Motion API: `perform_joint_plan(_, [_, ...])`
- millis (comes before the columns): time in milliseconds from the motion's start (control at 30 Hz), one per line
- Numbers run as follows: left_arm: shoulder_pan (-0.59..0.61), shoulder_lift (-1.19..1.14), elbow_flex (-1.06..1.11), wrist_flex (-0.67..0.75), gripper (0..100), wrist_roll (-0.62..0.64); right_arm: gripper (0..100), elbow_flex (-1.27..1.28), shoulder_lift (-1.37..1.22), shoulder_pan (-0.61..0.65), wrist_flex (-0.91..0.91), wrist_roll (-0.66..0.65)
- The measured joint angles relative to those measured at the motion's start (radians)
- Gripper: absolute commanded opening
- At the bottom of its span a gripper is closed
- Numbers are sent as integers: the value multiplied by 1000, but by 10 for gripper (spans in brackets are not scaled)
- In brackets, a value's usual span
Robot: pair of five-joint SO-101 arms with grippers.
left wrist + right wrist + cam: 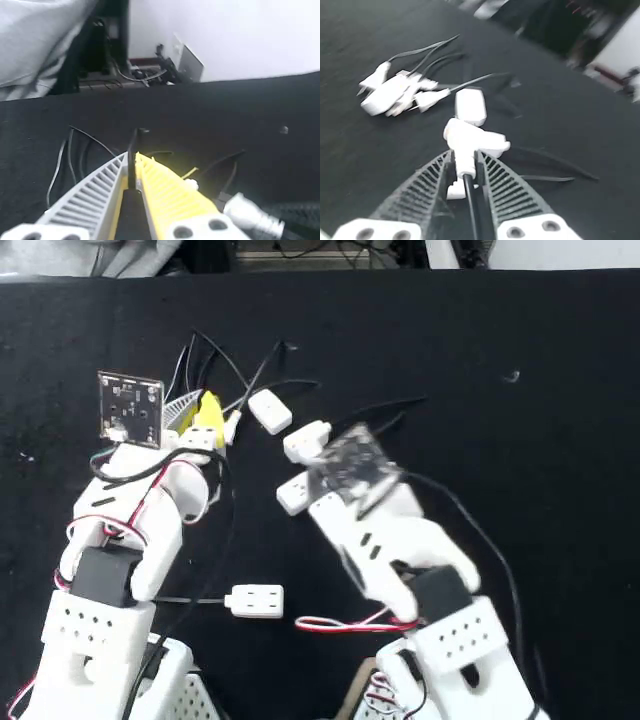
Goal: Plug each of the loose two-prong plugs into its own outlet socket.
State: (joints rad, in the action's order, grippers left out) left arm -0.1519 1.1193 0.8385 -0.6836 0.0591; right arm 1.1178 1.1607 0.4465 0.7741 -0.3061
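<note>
My right gripper (465, 156) is shut on a white two-prong plug (464, 150) with a black cable running back between the fingers. The plug meets a white outlet block (482, 141) at the fingertips; I cannot tell how deep it sits. From above, that gripper (308, 452) holds the white piece (305, 440) mid-table. Another white socket (268, 410) (470, 106) lies just beyond. My left gripper (205, 412) (131, 162), one white finger and one yellow, is shut on a thin black cable (131, 150) further left.
A white block (293, 492) lies beside the right arm, and a socket strip (255, 600) sits between the two arm bases. Black cables (230, 365) fan out behind the left gripper. A white clump of plugs and leads (390, 92) lies off to one side.
</note>
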Motion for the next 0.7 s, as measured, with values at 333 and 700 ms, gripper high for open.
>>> perform_joint_plan(333, [-107,-328,0,0,29,-2,11,-5,-20,71,40,0])
perform_joint_plan(700, [-167,-522,-64,44,29,-2,11,94,52,71,34,46])
